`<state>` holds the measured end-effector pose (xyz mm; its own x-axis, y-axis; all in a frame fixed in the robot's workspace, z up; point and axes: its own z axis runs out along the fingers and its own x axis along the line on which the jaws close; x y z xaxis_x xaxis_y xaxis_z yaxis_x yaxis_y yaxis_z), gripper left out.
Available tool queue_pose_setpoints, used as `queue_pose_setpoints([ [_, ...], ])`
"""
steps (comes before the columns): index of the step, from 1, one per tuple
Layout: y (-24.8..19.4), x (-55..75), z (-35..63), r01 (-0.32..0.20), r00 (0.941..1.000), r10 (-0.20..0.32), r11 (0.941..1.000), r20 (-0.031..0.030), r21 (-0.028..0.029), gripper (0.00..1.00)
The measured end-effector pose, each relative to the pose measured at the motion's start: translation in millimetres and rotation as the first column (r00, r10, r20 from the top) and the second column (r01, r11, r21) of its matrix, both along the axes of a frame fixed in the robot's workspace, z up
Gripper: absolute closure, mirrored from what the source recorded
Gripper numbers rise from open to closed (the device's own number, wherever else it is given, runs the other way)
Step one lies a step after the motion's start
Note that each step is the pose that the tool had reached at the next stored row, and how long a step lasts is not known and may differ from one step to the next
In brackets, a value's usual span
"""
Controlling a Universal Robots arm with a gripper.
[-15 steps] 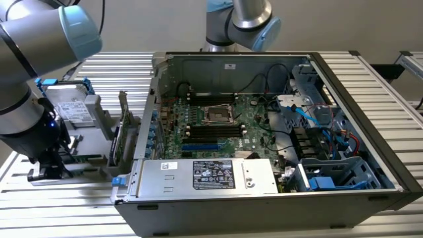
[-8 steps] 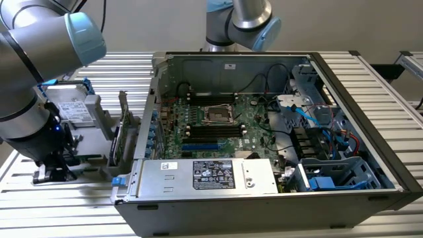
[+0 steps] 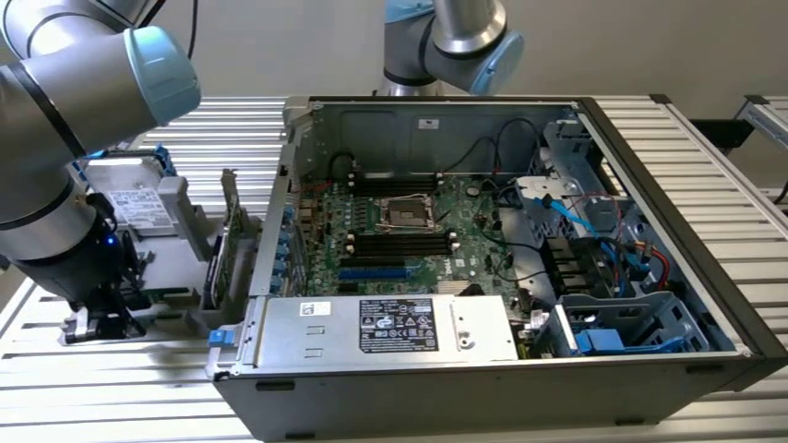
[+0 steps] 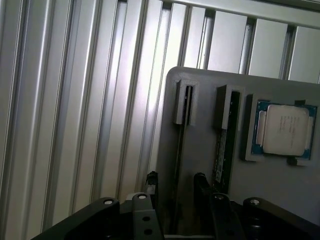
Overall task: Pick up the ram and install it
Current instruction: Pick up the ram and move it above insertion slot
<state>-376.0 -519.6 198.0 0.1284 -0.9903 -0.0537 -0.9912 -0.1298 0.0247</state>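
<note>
Gripper: you've got the gripper point(image 4: 176, 184) part open, nothing clamped; both fingers point(image 4: 200, 187) stand clear of the board between them
Ram: the ram point(image 4: 181, 145) stands on edge in a slot of the gray holder tray point(image 4: 204, 150) - you see it edge-on as a thin dark strip; the fingers straddle it, one on each side, with a gap on both sides
Neighbour slot: a second stick point(image 4: 221, 160), greenish on its edge, sits in the next slot over, just beside one finger; not between the fingers
CPU: a CPU point(image 4: 286, 129) lies flat in a recess of the same tray, beyond the second stick
Arm position: in the exterior view the gripper is low over the tray on the exterior view's left, outside the PC case point(image 3: 493, 392)
Case: open, lying on the slatted table point(image 3: 124, 392); motherboard point(image 3: 468, 208) exposed, with black memory slots point(image 3: 400, 245) near its middle - you can't tell from here whether they're filled
Other: an upright card point(image 3: 229, 240) stands between tray and case; a second arm point(image 3: 449, 37) is behind the case
</note>
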Motion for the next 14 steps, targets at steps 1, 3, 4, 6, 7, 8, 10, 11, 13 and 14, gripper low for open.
queue_pose_setpoints([
  [1,0.0,0.0,0.0,0.0,1.0,0.0,1.0,-0.0002,-0.0001,0.58],
  [3,0.0,0.0,0.0,0.0,1.0,0.0,1.0,-0.0002,0.0,0.58],
  [4,0.0,0.0,0.0,0.0,1.0,0.0,1.0,-0.0001,0.0,0.58],
  [6,0.1,0.5,-0.4,0.0,1.0,0.0,1.0,0.0002,0.0003,0.58],
  [7,0.1,0.7,-0.5,-0.001,1.0,0.001,1.0,0.0002,0.0003,0.58],
  [8,0.0,0.7,-0.4,-0.001,1.0,0.001,1.0,0.0,0.0002,0.58],
  [10,0.0,0.7,-0.2,-0.002,1.0,0.002,1.0,-0.0004,-0.0001,0.58],
  [11,0.0,0.8,-0.2,-0.002,1.0,0.002,1.0,-0.0006,0.0,0.58],
  [13,0.0,1.7,-0.5,-0.003,1.0,0.003,1.0,-0.0012,0.0,0.58],
  [14,0.0,1.9,-0.6,-0.004,1.0,0.004,1.0,-0.0013,0.0001,0.58],
])
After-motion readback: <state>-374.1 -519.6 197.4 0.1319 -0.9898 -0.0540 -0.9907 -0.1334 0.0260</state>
